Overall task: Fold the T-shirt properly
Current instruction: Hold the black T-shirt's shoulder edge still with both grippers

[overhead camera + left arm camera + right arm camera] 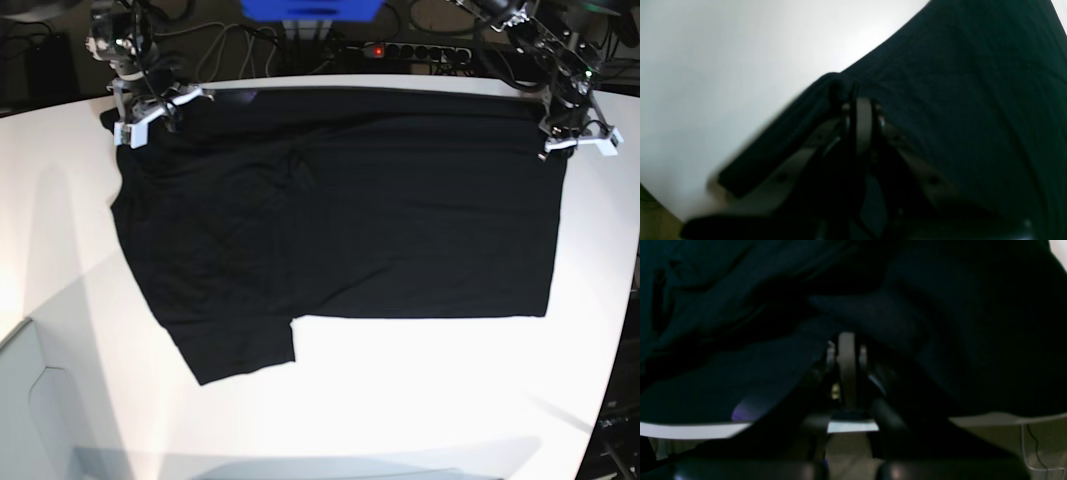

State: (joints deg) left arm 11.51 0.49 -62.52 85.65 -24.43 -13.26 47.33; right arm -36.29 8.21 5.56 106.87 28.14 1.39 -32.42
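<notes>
The black T-shirt [340, 220] lies spread on the white table [420, 400], plain side up, with one sleeve [245, 350] sticking out toward the front. My left gripper [567, 133] is at the shirt's far right corner. In the left wrist view its jaws [853, 95] are shut and pinch the edge of the T-shirt [957, 83]. My right gripper [150, 112] is at the far left corner. There its shut fingers [846, 340] show on top of the dark T-shirt [723, 380], pinching it.
Behind the table's far edge lie a power strip [405, 50], cables and a blue object [310, 8]. A grey panel [30, 400] stands at the front left corner. The table's front right edge curves away [600, 400].
</notes>
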